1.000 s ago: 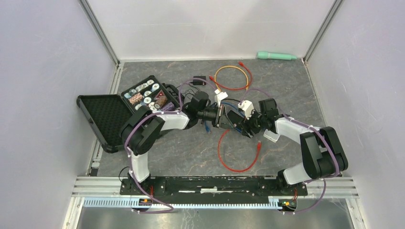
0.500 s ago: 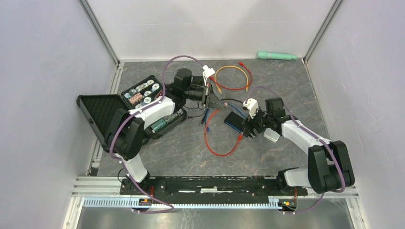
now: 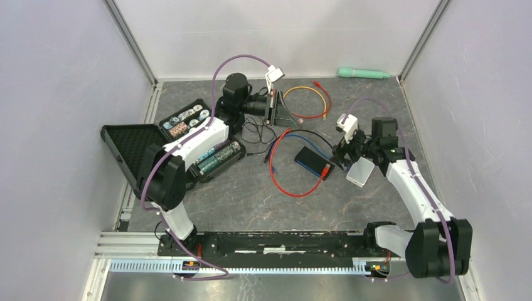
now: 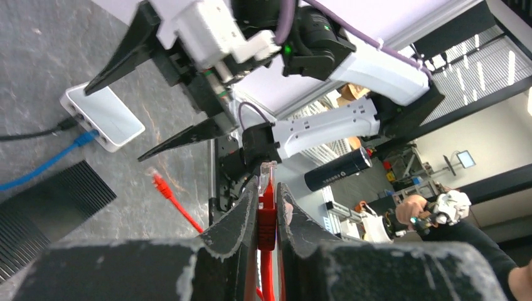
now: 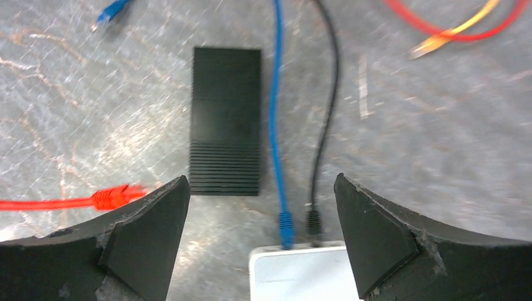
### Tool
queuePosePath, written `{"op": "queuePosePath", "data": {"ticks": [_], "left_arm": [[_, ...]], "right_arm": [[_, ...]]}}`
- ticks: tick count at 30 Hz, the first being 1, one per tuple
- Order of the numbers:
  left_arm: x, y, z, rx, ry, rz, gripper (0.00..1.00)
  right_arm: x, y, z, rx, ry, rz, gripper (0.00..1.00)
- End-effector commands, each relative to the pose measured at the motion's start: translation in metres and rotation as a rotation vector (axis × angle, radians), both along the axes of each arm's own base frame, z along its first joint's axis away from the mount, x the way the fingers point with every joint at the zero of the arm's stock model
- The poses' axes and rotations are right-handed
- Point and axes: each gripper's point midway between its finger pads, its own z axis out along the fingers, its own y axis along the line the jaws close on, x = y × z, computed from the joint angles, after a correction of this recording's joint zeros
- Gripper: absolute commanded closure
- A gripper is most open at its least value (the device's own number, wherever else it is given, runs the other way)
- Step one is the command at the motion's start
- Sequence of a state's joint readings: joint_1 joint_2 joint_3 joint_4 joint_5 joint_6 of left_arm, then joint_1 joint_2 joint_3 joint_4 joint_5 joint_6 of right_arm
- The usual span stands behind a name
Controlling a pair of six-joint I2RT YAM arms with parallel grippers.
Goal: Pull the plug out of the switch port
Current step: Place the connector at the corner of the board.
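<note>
Holding the left arm (image 3: 196, 139) stretched far back, wrist turning toward the middle. Pinching the left gripper (image 4: 267, 199) tight on a red plug (image 4: 268, 183). Bending the right arm (image 3: 411, 188) out to its side. Pointing the right gripper (image 5: 260, 183) down, fingers spreading wide apart.

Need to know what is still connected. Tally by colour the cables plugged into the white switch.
Blue cable: 1
Black cable: 1
Red cable: 0, its plug lies loose, apart from the switch
Total plugged into the white switch: 2
</note>
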State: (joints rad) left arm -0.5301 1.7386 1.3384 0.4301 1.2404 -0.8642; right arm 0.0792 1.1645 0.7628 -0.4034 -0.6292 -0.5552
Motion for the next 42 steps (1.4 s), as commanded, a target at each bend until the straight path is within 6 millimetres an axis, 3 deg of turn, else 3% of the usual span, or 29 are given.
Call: {"op": "queuePosePath", "data": {"ticks": [1,6,13,17,22,27,28,32,33,36,37,39,42], "left_arm": [[0.018,-0.006,0.026,-0.022,-0.017,0.034,0.98],[0.055,-0.020,0.017,0.033,-0.016,0.149,0.98],[0.095,-0.035,-0.002,0.095,0.001,0.266,0.98],[0.107,-0.039,-0.003,0.113,-0.004,0.298,0.98],[0.108,-0.046,0.003,0.103,0.004,0.303,0.98],[0.111,-0.049,0.007,0.095,0.013,0.306,0.98],[0.111,-0.050,0.007,0.093,0.016,0.304,0.98],[0.113,-0.049,0.011,0.086,0.016,0.303,0.98],[0.114,-0.048,0.010,0.086,0.018,0.304,0.98],[0.121,-0.043,0.006,0.086,0.031,0.320,0.98],[0.124,-0.040,0.006,0.083,0.033,0.327,0.97],[0.128,-0.036,0.004,0.082,0.028,0.335,0.85],[0.130,-0.030,0.002,0.089,0.011,0.349,0.48]], "right_arm": [[0.009,-0.002,0.065,-0.006,-0.202,0.058,0.08],[-0.007,0.020,0.100,0.065,-0.246,0.197,0.14],[-0.032,0.058,0.103,0.087,-0.268,0.370,0.13],[-0.044,0.084,0.095,0.098,-0.243,0.459,0.12],[-0.052,0.110,0.077,0.111,-0.191,0.533,0.14],[-0.058,0.123,0.060,0.115,-0.149,0.567,0.19],[-0.059,0.124,0.057,0.112,-0.141,0.567,0.22],[-0.052,0.122,0.052,0.091,-0.150,0.538,0.51],[-0.047,0.121,0.055,0.085,-0.171,0.521,0.59],[-0.034,0.114,0.062,0.046,-0.225,0.455,0.98],[-0.030,0.111,0.064,0.031,-0.240,0.428,1.00],[-0.018,0.104,0.068,-0.007,-0.272,0.365,1.00],[-0.001,0.090,0.071,-0.080,-0.294,0.277,1.00]]}}
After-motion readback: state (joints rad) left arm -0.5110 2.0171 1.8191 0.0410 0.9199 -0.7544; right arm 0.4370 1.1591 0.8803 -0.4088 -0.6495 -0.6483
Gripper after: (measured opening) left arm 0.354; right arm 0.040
